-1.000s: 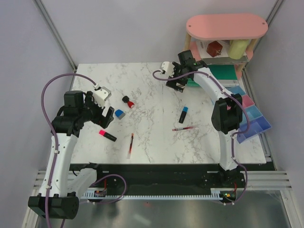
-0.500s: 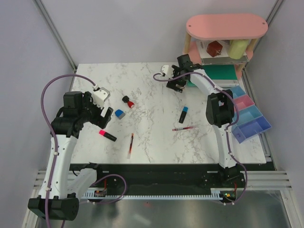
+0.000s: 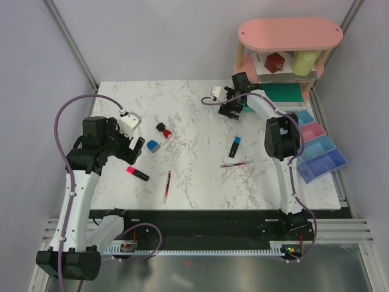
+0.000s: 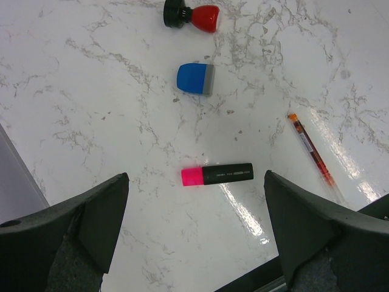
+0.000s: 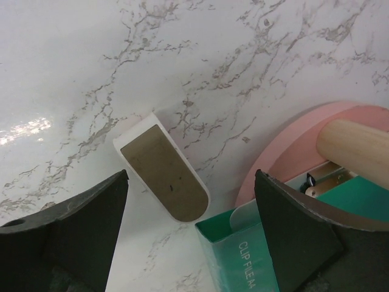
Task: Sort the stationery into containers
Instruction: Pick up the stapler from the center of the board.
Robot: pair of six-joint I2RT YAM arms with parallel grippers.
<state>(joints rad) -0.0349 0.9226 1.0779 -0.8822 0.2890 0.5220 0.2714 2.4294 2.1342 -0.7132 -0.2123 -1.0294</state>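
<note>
My left gripper (image 3: 130,148) hangs open above the table's left side, nothing between its fingers. In its wrist view a black marker with a pink cap (image 4: 217,175) lies just ahead of the open gripper (image 4: 194,234), with the blue eraser (image 4: 196,78), the red-black stub (image 4: 191,14) and a thin red pen (image 4: 311,149) farther out. My right gripper (image 3: 233,109) is open at the back right, over a small white block with a brown face (image 5: 163,167) beside the green box (image 5: 261,255). A blue-capped marker (image 3: 234,146) and another red pen (image 3: 234,164) lie mid-table. The containers (image 3: 317,148) stand at the right edge.
The pink two-tier shelf (image 3: 289,33) stands at the back right, holding a red cube (image 3: 275,61) and a yellow cylinder (image 3: 305,61). Its pink base (image 5: 292,152) and a wooden post (image 5: 355,146) are close to my right fingers. The right arm's elbow rises beside the bins.
My right gripper has shifted right, toward the shelf and the green box, and its elbow has drawn in. The left arm has hardly moved.
</note>
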